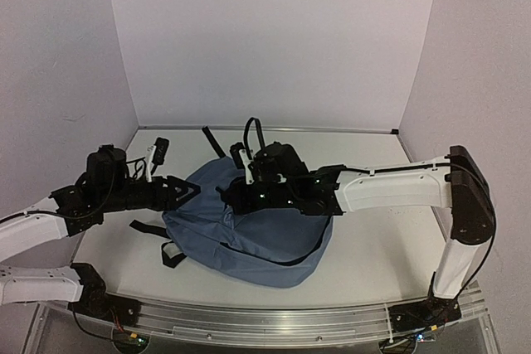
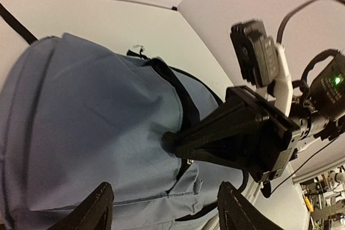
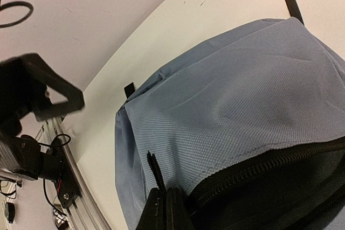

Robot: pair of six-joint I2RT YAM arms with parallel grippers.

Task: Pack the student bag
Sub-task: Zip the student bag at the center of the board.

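Soft slate-blue fabric student bag (image 1: 249, 246): laid flat mid-way across the white table (image 1: 373, 246). At its left edge, the left gripper (image 1: 189, 192) is moving with jaws apart, empty. Beyond, the right gripper (image 3: 164, 206) is pinched together on the thin black zip pull (image 3: 153, 168). The fabric is best pinned while the pull is drawn straight along the zip.

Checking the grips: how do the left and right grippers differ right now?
The left gripper is open and empty; the right gripper is shut on the zipper tab. The left is at the edge of the student bag; the right rests on top of it. Both have black jaws.
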